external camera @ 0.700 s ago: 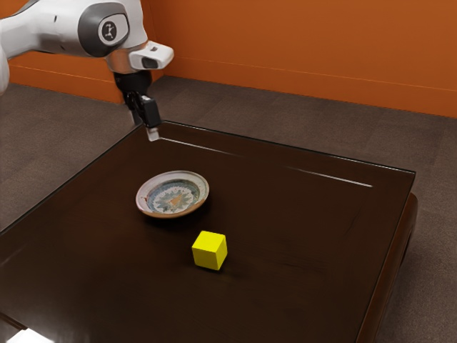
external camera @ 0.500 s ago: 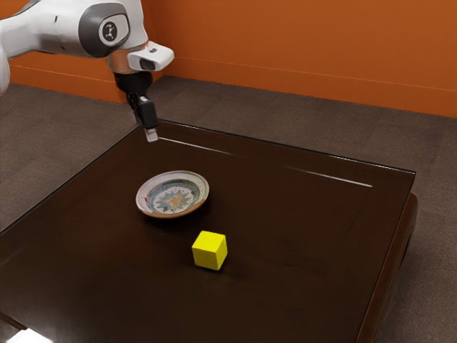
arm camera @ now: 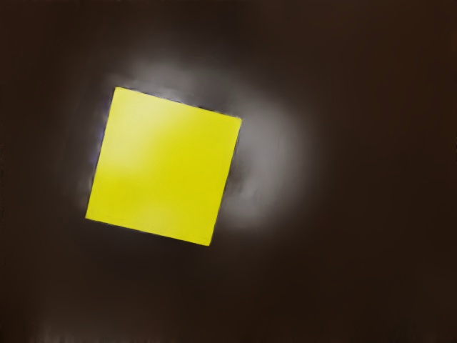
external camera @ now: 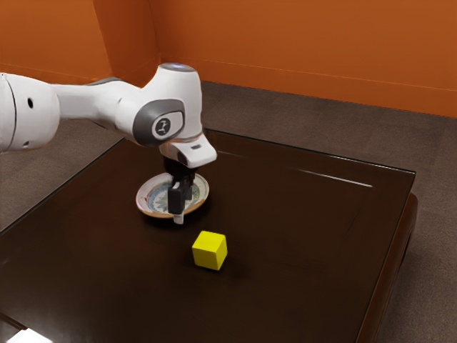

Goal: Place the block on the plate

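1. Yellow cube-shaped block [external camera: 209, 251] sits on the dark brown, shiny table [external camera: 307, 243], flat on one side. It is near the black gripper [external camera: 180, 213] and lower than it, a bit toward the exterior view's right.
2. The round plate with a pale rim and a blue flower pattern [external camera: 148, 194] is on the other side of the hand from the block, farther from the side camera. The block is not on it.
3. The hand points down and has hold of nothing. I cannot tell how wide its grip is.
4. I think the job is at its start: the hand should go over the block, then down, and grab it.
5. The block looks a little turned next to the hand. If the hand does not turn to match, it could pinch the corners, and the block could spin or pop out.
6. If the hand goes down off to one side, it could bump the block and push it away.
7. Later, if the lift is too low, the block could hit the plate's rim. If let go too high or near the edge, it could tip or slide off.
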Controlling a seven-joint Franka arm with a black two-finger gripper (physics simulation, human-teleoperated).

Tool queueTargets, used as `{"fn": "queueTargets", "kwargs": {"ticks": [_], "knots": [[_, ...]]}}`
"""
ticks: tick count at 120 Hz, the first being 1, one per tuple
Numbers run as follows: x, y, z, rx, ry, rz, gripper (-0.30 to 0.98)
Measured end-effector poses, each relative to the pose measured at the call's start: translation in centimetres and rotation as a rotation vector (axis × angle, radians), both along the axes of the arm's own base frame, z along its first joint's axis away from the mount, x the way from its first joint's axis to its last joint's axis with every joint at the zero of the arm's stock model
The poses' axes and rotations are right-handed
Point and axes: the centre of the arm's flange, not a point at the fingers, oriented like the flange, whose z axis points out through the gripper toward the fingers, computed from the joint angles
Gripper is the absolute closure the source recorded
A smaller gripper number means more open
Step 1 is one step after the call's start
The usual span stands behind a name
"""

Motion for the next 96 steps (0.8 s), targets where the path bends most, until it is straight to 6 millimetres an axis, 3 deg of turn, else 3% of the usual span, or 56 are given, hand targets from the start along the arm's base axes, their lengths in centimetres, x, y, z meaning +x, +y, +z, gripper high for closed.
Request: {"fn": "queueTargets", "kwargs": {"ticks": [21,61,96], "knots": [[0.6,-1.8,-4.1,-0.015,-0.043,-0.179,0.00],[2.7,-2.5,-11.4,-0.079,-0.030,-0.296,0.00],[2.7,-2.5,-15.8,-0.089,0.002,-0.366,0.00]]}}
